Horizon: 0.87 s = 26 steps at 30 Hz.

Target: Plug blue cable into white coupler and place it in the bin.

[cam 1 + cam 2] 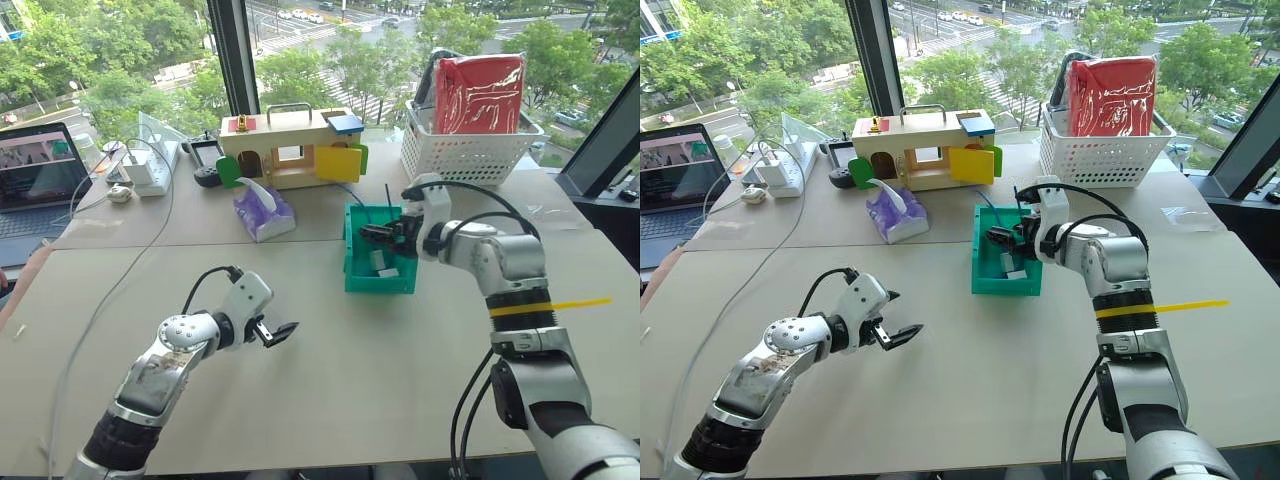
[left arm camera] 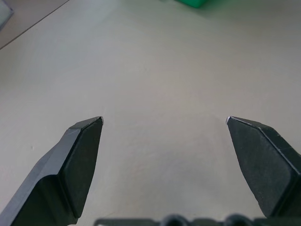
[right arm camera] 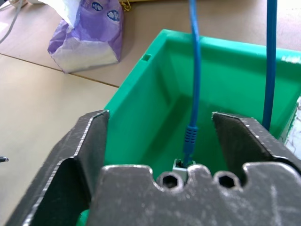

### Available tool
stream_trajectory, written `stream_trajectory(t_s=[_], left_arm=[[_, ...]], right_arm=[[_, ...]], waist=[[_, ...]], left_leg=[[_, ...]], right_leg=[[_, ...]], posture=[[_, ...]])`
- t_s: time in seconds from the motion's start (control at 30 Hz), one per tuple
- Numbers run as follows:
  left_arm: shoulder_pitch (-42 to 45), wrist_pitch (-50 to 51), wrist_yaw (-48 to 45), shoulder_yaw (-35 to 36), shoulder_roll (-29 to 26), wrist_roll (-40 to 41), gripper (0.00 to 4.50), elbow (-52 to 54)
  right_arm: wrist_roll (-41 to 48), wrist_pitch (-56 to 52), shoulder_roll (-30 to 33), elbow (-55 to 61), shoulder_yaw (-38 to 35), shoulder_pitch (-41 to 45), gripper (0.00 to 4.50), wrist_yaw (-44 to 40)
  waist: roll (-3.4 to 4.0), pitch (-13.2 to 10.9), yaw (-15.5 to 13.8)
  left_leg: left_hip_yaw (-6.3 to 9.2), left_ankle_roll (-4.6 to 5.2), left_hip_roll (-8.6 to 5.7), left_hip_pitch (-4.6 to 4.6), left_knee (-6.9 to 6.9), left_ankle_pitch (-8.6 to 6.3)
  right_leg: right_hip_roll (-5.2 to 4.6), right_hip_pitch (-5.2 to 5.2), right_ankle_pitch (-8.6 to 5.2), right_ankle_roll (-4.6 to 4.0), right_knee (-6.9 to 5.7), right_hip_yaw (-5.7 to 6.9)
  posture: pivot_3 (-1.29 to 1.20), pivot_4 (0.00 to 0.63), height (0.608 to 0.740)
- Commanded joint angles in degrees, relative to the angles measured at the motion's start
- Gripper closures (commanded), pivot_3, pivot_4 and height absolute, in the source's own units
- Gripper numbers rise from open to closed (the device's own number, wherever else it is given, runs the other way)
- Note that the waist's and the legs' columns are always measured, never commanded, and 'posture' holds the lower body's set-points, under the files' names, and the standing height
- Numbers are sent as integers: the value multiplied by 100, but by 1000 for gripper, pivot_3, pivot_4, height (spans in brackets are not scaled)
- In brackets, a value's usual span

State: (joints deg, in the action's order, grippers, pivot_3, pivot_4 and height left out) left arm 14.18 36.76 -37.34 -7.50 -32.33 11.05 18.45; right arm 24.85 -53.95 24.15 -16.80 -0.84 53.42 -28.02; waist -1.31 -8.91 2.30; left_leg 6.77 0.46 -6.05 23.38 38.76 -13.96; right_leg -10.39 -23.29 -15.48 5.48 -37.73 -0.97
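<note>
The teal bin stands on the table in front of the toy house. My right gripper hangs open just over it, fingers wide apart and touching nothing. Between those fingers the blue cable runs down into the bin. Its end sits in the white coupler, which lies on the bin's floor. The cable's other part trails out over the far rim. My left gripper is open and empty, low over bare table at the front left, well apart from the bin.
A wooden toy house and a purple tissue pack sit behind and left of the bin. A white lattice basket holding a red packet stands at the back right. A laptop, a power strip and grey cords lie far left.
</note>
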Motion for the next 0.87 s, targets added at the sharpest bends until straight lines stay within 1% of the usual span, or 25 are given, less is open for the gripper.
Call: stream_trajectory(t_s=[0.03,0.1,0.17,0.27,0.3,0.33,0.4,0.43,0.53,0.63,0.73,0.87], left_arm=[[124,52,65,306,56,169,0,88],[198,-67,48,423,74,215,0,-10],[267,-408,72,596,123,229,0,-77],[348,-985,364,1065,330,266,0,-230],[359,-1039,490,1182,377,244,0,-291],[336,-1137,585,1280,358,167,0,-405],[226,-1290,651,1403,266,65,0,-573],[183,-1349,641,1445,237,69,0,-628],[-48,-1449,366,1646,273,441,0,-593],[-212,-1532,188,1676,212,537,0,-649],[-283,-1711,-17,1664,118,549,0,-866],[-128,-1706,-160,1653,32,594,0,-1062]], right_arm=[[197,-321,220,590,-392,314,46,-13],[309,-536,376,830,-601,439,46,8],[570,-621,607,1189,-982,458,46,-122],[736,-341,1067,1888,-1431,-132,46,-395],[648,-244,1214,2055,-1457,-402,46,-397],[436,101,1424,2369,-1468,-924,46,-480],[308,713,1588,2909,-1668,-1878,46,-684],[300,902,1613,3076,-1737,-2178,46,-721],[240,1523,1706,3552,-1910,-3481,46,-1135],[74,2114,1690,3645,-1937,-4376,46,-1331],[26,2425,1496,3432,-2019,-4629,46,-1161],[-16,2582,1431,3312,-1971,-4560,46,-1052]], waist=[[0,0,-2],[1,0,-6],[1,0,-20],[0,0,-73],[-1,1,-94],[-6,3,-115],[-12,7,-147],[-11,7,-150],[-10,6,-133],[-10,6,-130],[-10,5,-121],[-10,5,-135]], left_leg=[[0,0,0,1,0,0],[1,0,-1,14,2,0],[1,-4,-2,36,8,3],[1,-6,-2,46,6,3],[1,-6,-1,46,5,2],[2,-5,-1,45,6,1],[0,-3,0,43,6,-1],[-3,-2,-2,42,5,-2],[-35,0,-2,44,6,-3],[-45,1,1,43,11,-3],[-55,10,3,30,14,-8],[-60,29,7,8,9,-19]], right_leg=[[0,-1,0,0,0,0],[-1,-12,0,0,-2,0],[-3,-35,0,0,-13,-1],[-5,-47,1,-1,-15,2],[-5,-44,1,-1,-12,4],[-5,-43,1,-1,-10,6],[-5,-35,1,0,1,11],[-7,-34,1,0,2,9],[-13,-52,1,0,-7,-15],[-13,-66,1,0,-17,-18],[-11,-66,5,-6,-11,-18],[-5,-59,11,-17,-20,-19]], posture=[[0,150,740],[0,150,740],[0,150,740],[0,150,740],[0,150,740],[0,150,740],[0,150,740],[0,150,740],[0,150,740],[0,150,740],[0,150,740],[0,150,740]])
